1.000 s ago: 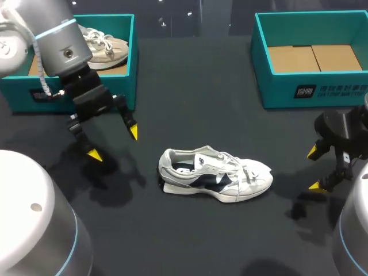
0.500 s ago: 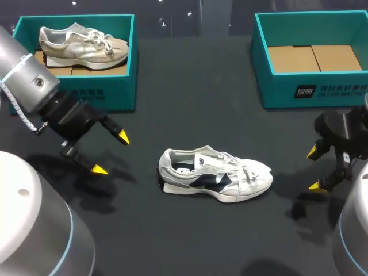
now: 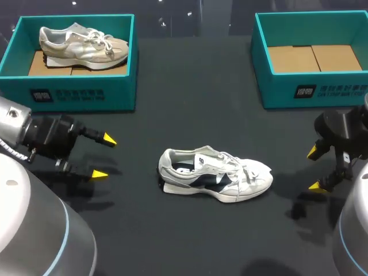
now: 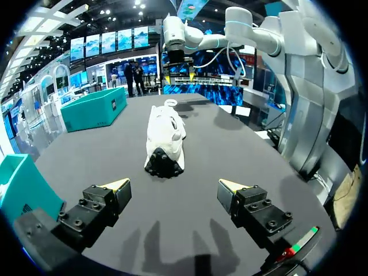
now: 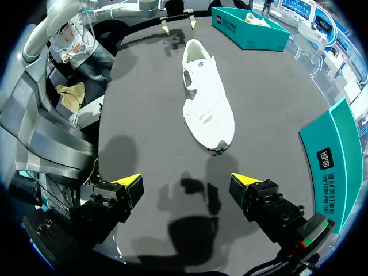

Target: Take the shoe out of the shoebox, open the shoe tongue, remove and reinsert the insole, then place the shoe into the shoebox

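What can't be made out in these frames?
- White sneaker: head view, the opening is too dark to show whether the insole is in; in the left wrist view it is too end-on to tell.
- Left shoebox: left wrist view, mostly cut off by the black rim.
- Right shoebox: right wrist view, inside hidden by its own wall and the rim.

From above, my right arm is cut by the view's edge, and the right shoebox runs off that same edge. My left wrist sees the white shoe heel-on, so its toe is hidden, and only a corner of the left shoebox shows before the black rim. From my right wrist the beige shoe in that box is too small to make out, and I cannot tell whether the insole lies in the white shoe.
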`<state>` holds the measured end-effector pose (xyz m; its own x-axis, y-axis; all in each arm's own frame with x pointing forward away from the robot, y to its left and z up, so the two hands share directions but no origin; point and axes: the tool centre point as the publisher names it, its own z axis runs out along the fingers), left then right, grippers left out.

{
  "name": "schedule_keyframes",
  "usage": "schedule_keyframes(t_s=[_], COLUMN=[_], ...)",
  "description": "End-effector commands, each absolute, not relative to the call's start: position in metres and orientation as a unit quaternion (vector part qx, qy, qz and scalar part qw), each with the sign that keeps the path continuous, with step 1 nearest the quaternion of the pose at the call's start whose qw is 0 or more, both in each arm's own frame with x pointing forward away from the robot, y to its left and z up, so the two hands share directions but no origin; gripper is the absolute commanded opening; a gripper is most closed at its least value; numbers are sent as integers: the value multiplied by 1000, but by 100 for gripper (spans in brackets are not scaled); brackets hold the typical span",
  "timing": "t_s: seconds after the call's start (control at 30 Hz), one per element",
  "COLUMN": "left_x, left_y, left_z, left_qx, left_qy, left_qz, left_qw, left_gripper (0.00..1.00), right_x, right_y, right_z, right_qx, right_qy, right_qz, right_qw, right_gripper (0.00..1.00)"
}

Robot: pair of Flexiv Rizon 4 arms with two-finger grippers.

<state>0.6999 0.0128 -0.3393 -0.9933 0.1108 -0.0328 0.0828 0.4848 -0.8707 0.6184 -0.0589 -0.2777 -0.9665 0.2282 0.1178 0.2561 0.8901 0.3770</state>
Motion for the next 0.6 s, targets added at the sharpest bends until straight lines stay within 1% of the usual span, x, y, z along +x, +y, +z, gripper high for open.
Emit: schedule_keyframes(t_s=[0.03,0.6], left_x=[703,710], left_y=[17,22], left_z=[-354,-374], left_qx=[-63,-61], left_qy=[-848,-837], left_qz=[526,543], left_qw=[14,24], left_gripper=[100,100], right_x=[617,617], right_y=[-59,-59], right_z=[-278,-278], right_qx=[-125,-125], right_qy=[-972,-972], right_qz=[-198,-198], right_qw=[34,34], right_gripper=[100,100])
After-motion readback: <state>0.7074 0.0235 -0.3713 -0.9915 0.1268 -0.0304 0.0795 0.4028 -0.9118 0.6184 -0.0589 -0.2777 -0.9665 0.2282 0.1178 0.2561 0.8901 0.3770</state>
